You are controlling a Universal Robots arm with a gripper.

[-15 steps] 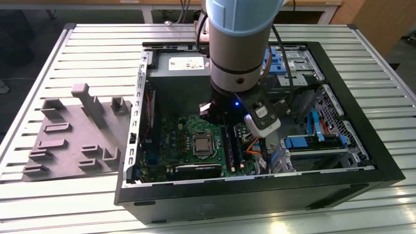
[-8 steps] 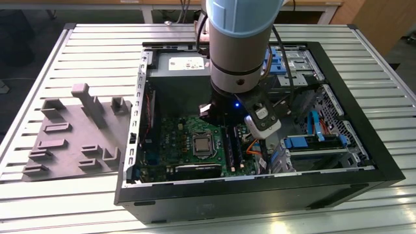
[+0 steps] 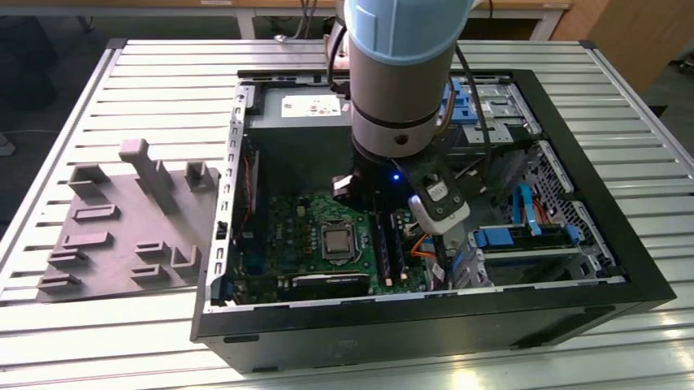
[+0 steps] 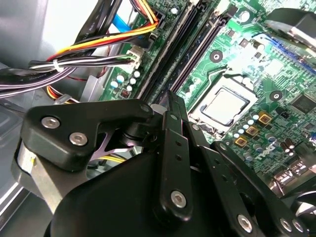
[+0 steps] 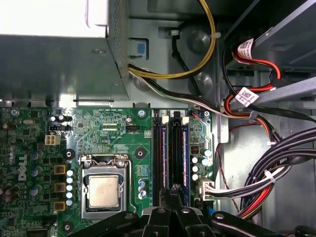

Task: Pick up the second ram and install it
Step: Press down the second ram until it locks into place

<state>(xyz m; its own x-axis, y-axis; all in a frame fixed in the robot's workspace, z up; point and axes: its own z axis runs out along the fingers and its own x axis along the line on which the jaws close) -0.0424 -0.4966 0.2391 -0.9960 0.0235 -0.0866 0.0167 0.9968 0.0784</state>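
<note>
My gripper (image 3: 375,207) reaches down into the open computer case (image 3: 434,325), over the green board (image 3: 292,244). In both wrist views its black fingers stand shut, with nothing sticking out between them. The gripper (image 5: 174,190) hovers over the long black slots (image 5: 170,153), and in the second wrist view the gripper (image 4: 170,101) lines up with the slots (image 4: 192,54). A thin dark strip, which looks like the second ram (image 5: 176,153), runs edge-on along the slot under the fingertips. Whether the fingers touch it I cannot tell.
A processor socket (image 5: 103,190) sits beside the slots. Bundled cables (image 5: 266,173) crowd the other side, and the power supply box (image 5: 54,64) stands beyond the board. A grey plastic block with posts (image 3: 119,227) lies on the slatted table at the exterior view's left.
</note>
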